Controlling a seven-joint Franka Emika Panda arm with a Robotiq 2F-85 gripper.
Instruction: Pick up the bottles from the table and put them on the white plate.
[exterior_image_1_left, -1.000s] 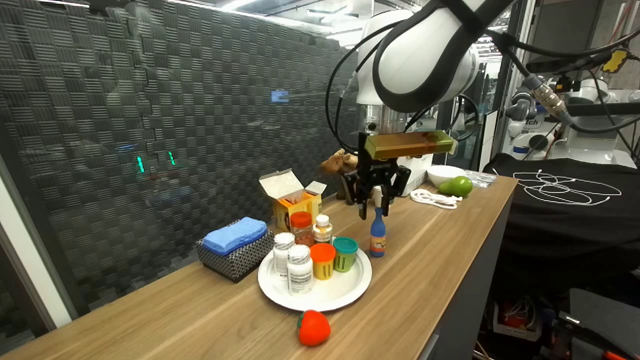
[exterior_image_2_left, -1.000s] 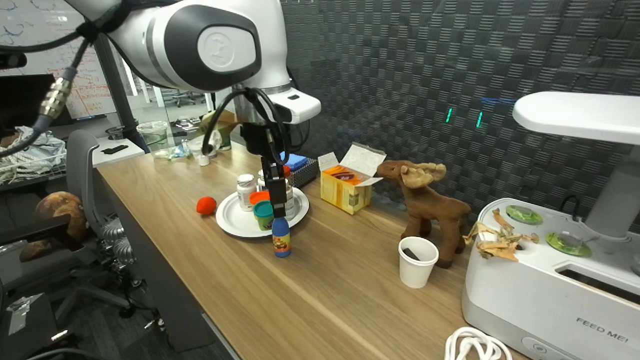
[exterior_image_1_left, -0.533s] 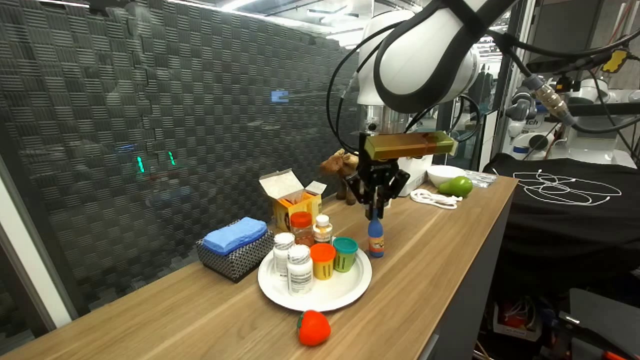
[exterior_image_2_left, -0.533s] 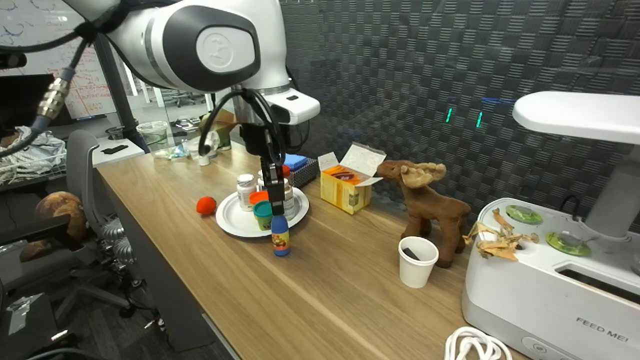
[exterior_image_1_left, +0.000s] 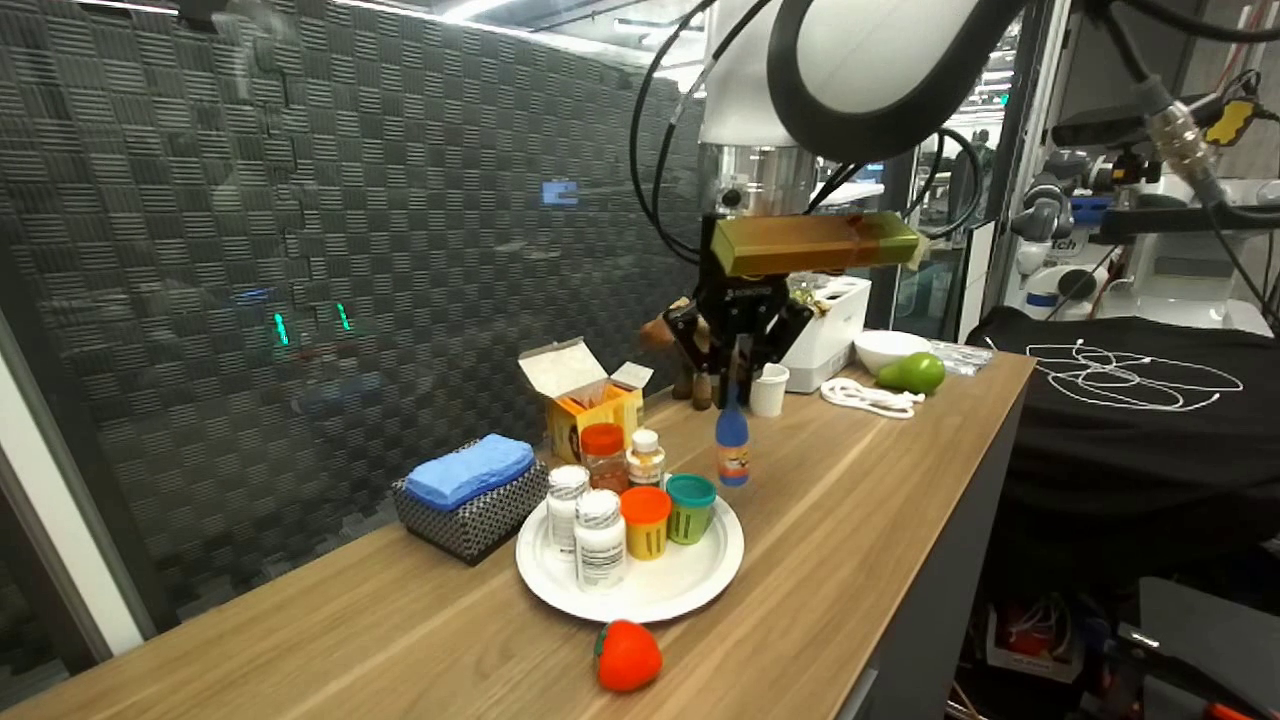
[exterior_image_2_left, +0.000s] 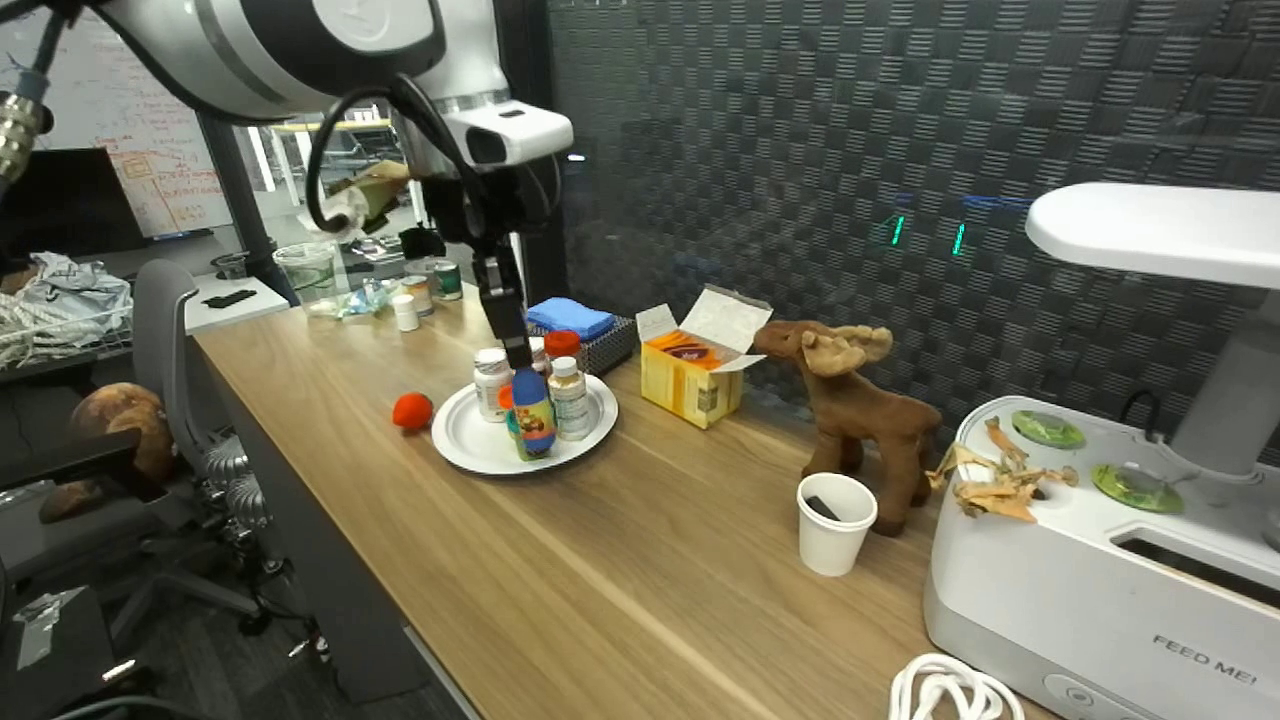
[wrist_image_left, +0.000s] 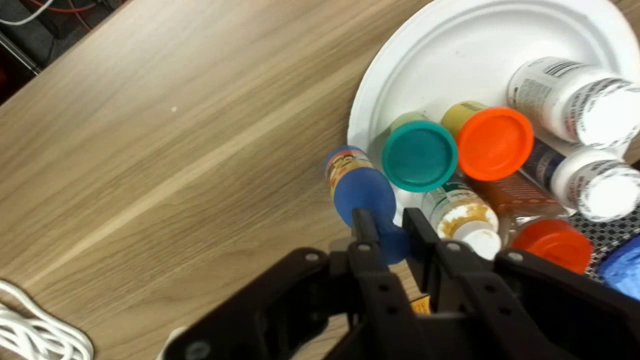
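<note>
The slim, blue, plastic-looking bottle (exterior_image_1_left: 733, 440) with an orange picture label has left the wood-grain bench (exterior_image_1_left: 830, 560): in both exterior views its base sits higher than it did half a second ago. The black two-fingered gripper (wrist_image_left: 389, 220) is clenched around its narrow neck. The bottle hangs with a slight lean just beside the rim of the round white plate (exterior_image_1_left: 695, 577); whether its base overlaps that rim, I cannot tell.

So the pick looks done and the carry begun. On the plate stand two round white plastic bottles (exterior_image_1_left: 600, 550), a small clear white-capped bottle (exterior_image_2_left: 571, 400), a clear red-lidded jar (exterior_image_1_left: 603, 462), a yellow plastic tub with an orange lid (exterior_image_1_left: 645, 535) and a green plastic tub with a teal lid (exterior_image_1_left: 689, 515), mostly grouped toward the bench's wall edge. The room left faces the bench's outer edge, and I would set the bottle down there. The green tub is nearest, so a little more height seems wise: a bottle gripped by its neck could swing or tip against it.

Near the bench's end edge beyond the plate, in an exterior view, stands a small white container (exterior_image_2_left: 405, 312); it shows too small to tell whether it is another bottle to fetch.
</note>
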